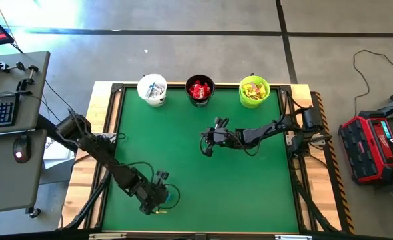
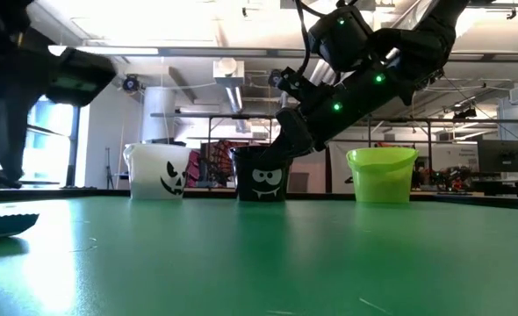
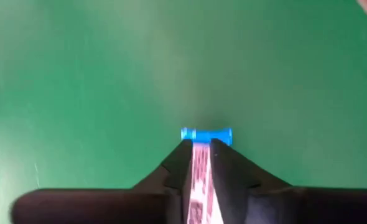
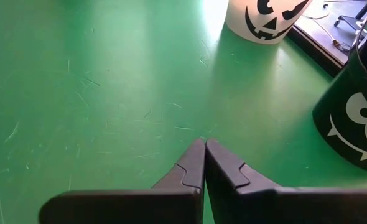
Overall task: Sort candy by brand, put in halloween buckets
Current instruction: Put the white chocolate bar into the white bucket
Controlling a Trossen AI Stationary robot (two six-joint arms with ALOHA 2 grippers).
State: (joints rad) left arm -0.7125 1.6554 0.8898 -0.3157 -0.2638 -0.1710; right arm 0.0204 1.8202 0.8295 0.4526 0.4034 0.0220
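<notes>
Candy bar [image 3: 203, 168], white with a blue end, sits pinched between the left gripper's [image 3: 200, 148] jaws, low over the green surface [image 1: 250, 193] near its front edge. Right gripper [image 4: 204, 147] hangs mid-surface, jaws pressed together on nothing. Along the back stand the white bucket [image 1: 152, 89], black bucket [image 1: 200, 90] and lime bucket [image 1: 254, 91], each with candy inside.

White bucket [image 1: 152, 89], black bucket [image 1: 200, 90], lime bucket [image 1: 254, 91]; green table [image 1: 250, 187].
</notes>
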